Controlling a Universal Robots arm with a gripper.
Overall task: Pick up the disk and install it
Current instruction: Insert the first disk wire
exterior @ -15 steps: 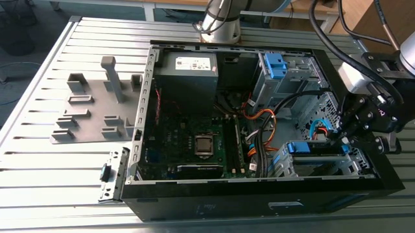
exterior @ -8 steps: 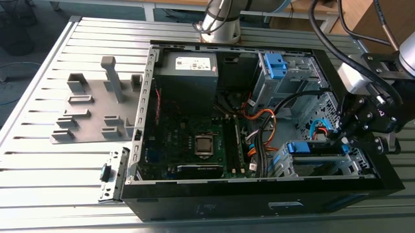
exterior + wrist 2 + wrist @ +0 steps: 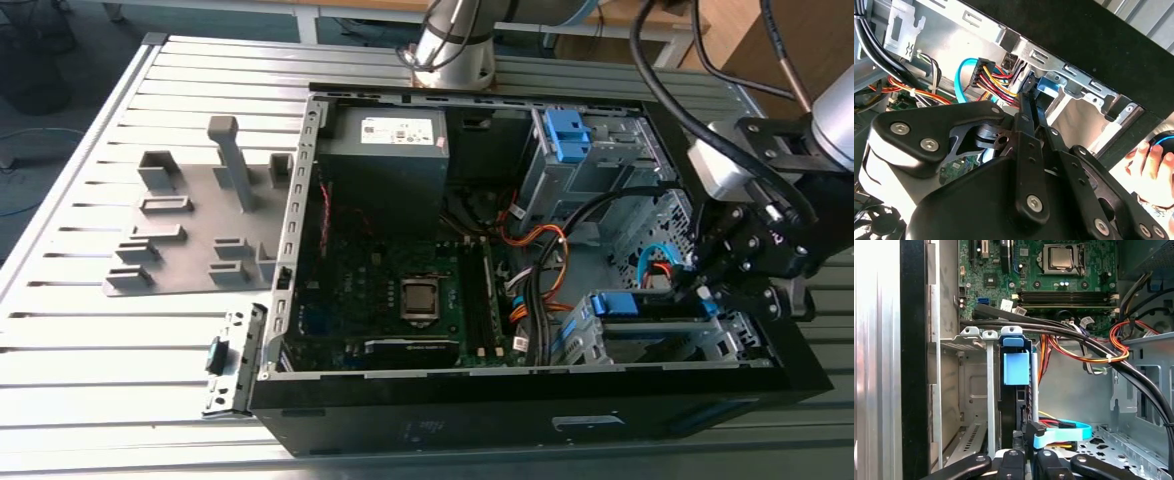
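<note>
A ribbed metal table (image 3: 80, 340) carries an open black computer case (image 3: 534, 412) with its circuit board (image 3: 400, 290) laid bare. In the corner of the case toward the exterior view's right sits a metal drive cage (image 3: 971, 385). The disk (image 3: 1015, 374) stands on edge in one of the cage's slots, between thin uprights. The gripper (image 3: 1028, 86) hangs over that same corner, right at the disk's near end. The disk's long axis runs straight away from the gripper, in line with its reach, so I judge that any push or pull would go along the slot. The fingers (image 3: 1010, 461) are drawn close together with only a narrow slit between them, and a black plug seems to be pinched there. Seen edge-on, the disk is a thin dark slab with bright blue plastic at the end away from the gripper. The black plug, on a light-blue flat cable (image 3: 1069, 432), is just beside its near end.
</note>
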